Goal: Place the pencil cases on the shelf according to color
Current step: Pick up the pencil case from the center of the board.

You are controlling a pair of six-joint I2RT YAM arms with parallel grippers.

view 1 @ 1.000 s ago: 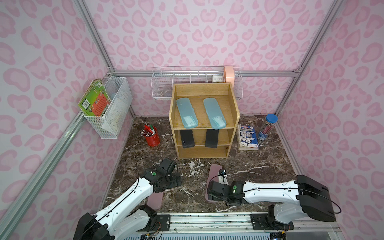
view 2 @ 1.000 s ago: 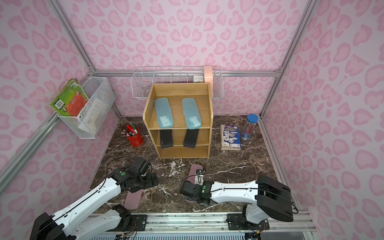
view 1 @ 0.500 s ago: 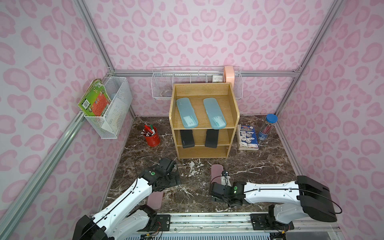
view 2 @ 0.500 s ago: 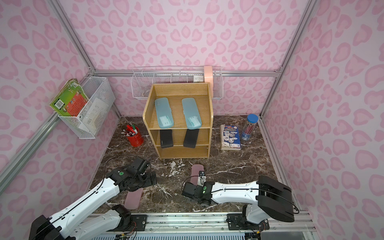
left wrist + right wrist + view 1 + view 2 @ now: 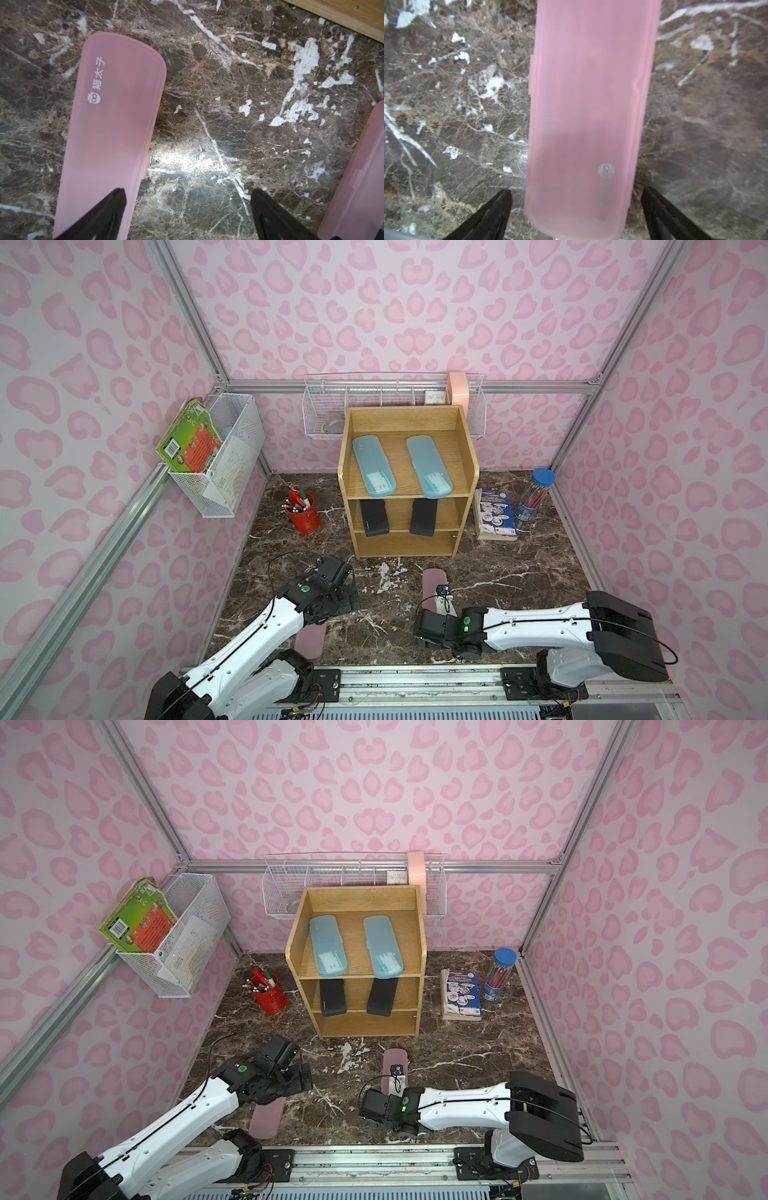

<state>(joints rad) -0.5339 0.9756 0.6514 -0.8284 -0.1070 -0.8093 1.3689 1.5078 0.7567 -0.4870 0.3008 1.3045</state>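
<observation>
**Grasp pending, right arm first**

We judge the bare bottom tier [image 5: 405, 543] of the shelf [image 5: 405, 419] awaits pink. Right fingers [image 5: 492, 216] straddle one pink case [image 5: 432, 580] at the middle of the surface [image 5: 519, 572], wide open, gripping nothing; next they must close and lift. Left fingers [image 5: 104, 216] hang open, empty, one over the other pink case [image 5: 309, 641] by the front edge. Open surface runs up to the shelf.
</observation>
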